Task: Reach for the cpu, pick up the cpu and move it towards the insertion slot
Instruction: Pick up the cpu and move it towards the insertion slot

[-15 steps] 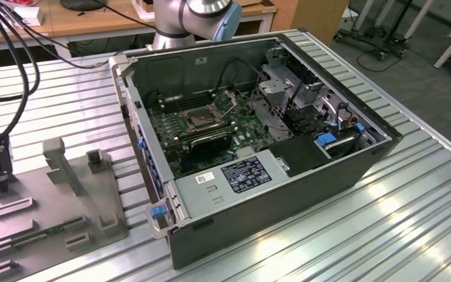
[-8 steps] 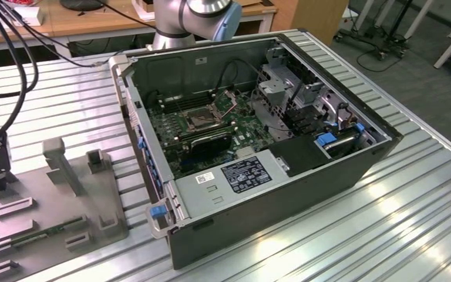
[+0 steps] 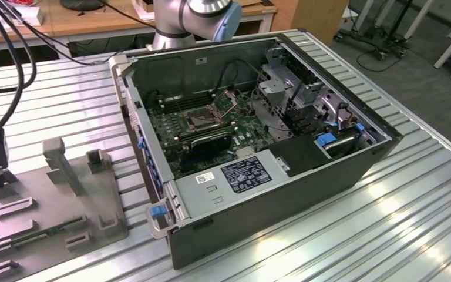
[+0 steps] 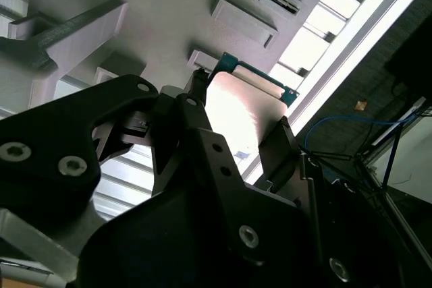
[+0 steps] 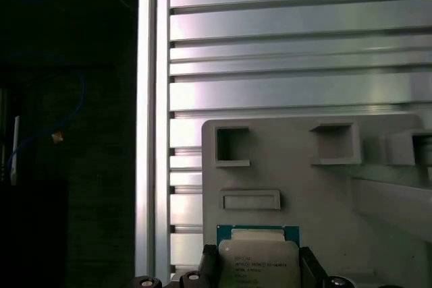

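The gripper (image 5: 258, 261) has its two black fingers (image 4: 280, 146) closed against opposite edges of the cpu (image 5: 260, 268), clamping it. The chip is at the grey fixture plate (image 5: 337, 193), near the edge that borders the slatted aluminium table (image 5: 290, 65). The insertion slot (image 3: 197, 121) lies well apart, inside the open computer case (image 3: 288, 200).

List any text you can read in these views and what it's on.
cpu: several printed lines on its metal face, too small to read.
Black label on a metal cover inside the case: print too small to read.
White sticker beside it: unreadable.
No text can be quoted.
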Controlling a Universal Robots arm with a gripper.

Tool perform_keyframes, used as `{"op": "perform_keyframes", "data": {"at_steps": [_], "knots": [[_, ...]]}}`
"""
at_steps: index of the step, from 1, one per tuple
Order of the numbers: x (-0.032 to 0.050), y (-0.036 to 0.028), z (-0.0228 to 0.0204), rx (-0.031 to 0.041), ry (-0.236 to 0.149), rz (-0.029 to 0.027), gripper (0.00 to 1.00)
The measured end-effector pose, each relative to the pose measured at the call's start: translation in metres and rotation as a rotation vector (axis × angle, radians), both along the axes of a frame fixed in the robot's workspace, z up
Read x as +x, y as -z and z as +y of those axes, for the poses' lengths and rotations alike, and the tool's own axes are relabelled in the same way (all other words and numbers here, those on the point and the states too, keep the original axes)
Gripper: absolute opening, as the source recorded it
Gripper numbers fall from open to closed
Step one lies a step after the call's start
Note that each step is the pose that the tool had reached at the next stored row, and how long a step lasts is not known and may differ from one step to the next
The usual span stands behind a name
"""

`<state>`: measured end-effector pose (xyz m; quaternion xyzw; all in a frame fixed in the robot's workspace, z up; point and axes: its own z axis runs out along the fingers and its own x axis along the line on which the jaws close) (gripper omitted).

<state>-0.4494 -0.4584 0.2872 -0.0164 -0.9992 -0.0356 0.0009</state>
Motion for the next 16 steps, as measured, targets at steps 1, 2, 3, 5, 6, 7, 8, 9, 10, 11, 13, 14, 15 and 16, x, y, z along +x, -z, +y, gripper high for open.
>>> {"op": "perform_keyframes", "data": {"at_steps": [1,2,3,5,6,7,8,9,10,11,13,14,15,16], "knots": [[0.0,-0.0008,0.0,0.0,0.0,0.0,0.55],[0.0001,-0.0016,0.0,0.0,0.0,0.0,0.55],[0.0,-0.0023,0.0,0.0,0.001,0.0,0.55],[0.0,-0.0038,0.0,0.0,0.001,0.0,0.55],[0.0,-0.0044,0.0,0.0,0.001,0.0,0.55],[0.0,-0.0051,0.0,0.0001,0.001,-0.0001,0.55],[0.0,-0.0058,0.0,0.0,0.001,0.0,0.55],[0.0,-0.0065,0.0,0.0,0.002,0.0,0.55],[0.0,-0.0071,0.0,0.0,0.002,0.0,0.55],[0.0,-0.0078,0.0,0.0,0.002,0.0,0.55],[0.0,-0.0089,0.0,0.0001,0.002,-0.0001,0.55],[0.0,-0.0095,0.0,0.0,0.002,0.0,0.55],[0.0,-0.0101,0.0,0.0,0.002,0.0,0.55],[0.0,-0.0106,0.0,0.0,0.003,0.0,0.55]]}}
